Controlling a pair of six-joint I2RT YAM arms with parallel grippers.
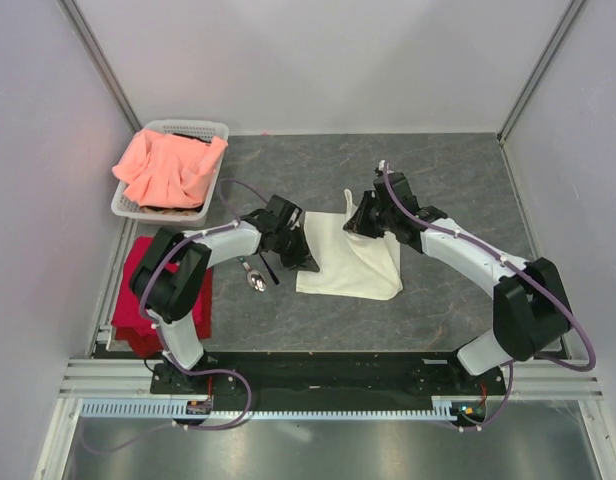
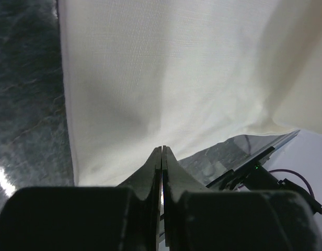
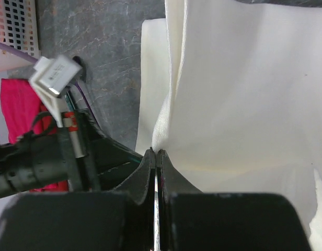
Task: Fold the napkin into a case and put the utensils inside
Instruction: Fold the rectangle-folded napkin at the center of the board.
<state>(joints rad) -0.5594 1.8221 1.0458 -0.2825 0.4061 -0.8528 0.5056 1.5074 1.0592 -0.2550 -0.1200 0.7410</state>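
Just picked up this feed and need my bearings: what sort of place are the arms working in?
Most likely a lab robot test cell, not a dining room: plain white panel walls between metal frame posts, a grey stone-look tabletop, and a white basket holding a salmon-pink cloth.

- Napkin point(image 1: 360, 268): plain cream-white, unmarked; a fine weave shows up close.
- Table point(image 1: 468, 180): dark grey, marbled with paler veins.
- Basket point(image 1: 206, 128): white, pierced by a grid of small holes.
- Pink cloth point(image 1: 168, 168): plain salmon-pink.
- Red cloth point(image 1: 128, 300): plain deep red.
- Spoon point(image 1: 256, 283): shiny silver bowl, teal-green and silver handle.
- Arms point(image 1: 466, 255): white links, black joints.
- Cables point(image 1: 585, 330): purple.
- Left gripper point(image 2: 161, 149) and right gripper point(image 3: 153, 152): matt black.
- Walls point(image 1: 318, 60): pale grey, unpatterned.
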